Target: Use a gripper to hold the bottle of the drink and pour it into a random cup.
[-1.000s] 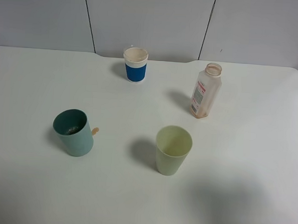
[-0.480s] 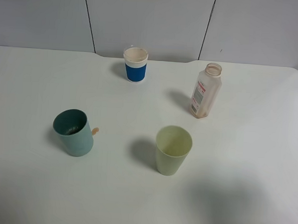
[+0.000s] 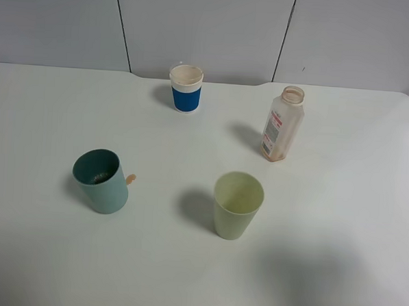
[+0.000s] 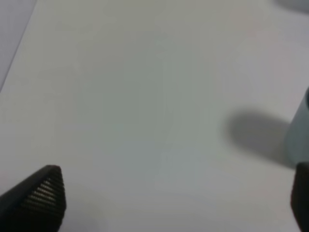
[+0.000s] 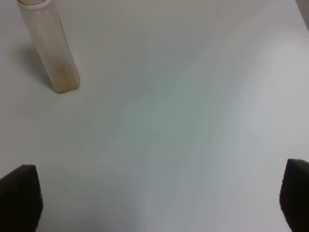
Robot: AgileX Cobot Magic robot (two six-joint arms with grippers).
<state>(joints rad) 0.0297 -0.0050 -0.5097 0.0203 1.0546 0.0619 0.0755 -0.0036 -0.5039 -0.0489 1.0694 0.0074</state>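
Both arms are out of the overhead shot, so the wrist cams are all there is to go on. The right end effector (image 5: 159,200) is spread wide, one dark fingertip (image 5: 19,195) at each edge of its view, with nothing between them but bare white surface (image 5: 183,121). It's not touching or holding anything. The left end effector (image 4: 176,198) looks the same: ribbed fingertip (image 4: 43,193) on one side, the other just peeking in at the far edge, gap empty.

The bottle (image 3: 283,124) stands upright toward the back right of the surface, cap off, with a bit of brownish drink (image 3: 276,154) at the bottom. The right wrist cam sees it too (image 5: 48,46), well ahead of the fingers and apart from them.

The teal cup (image 3: 101,180) sits front left, upright, with something greyish inside and a small tan bit just beside it. The pale yellow-green tumbler (image 3: 237,205) is front centre, and the blue-banded paper cup (image 3: 186,88) is at the back.
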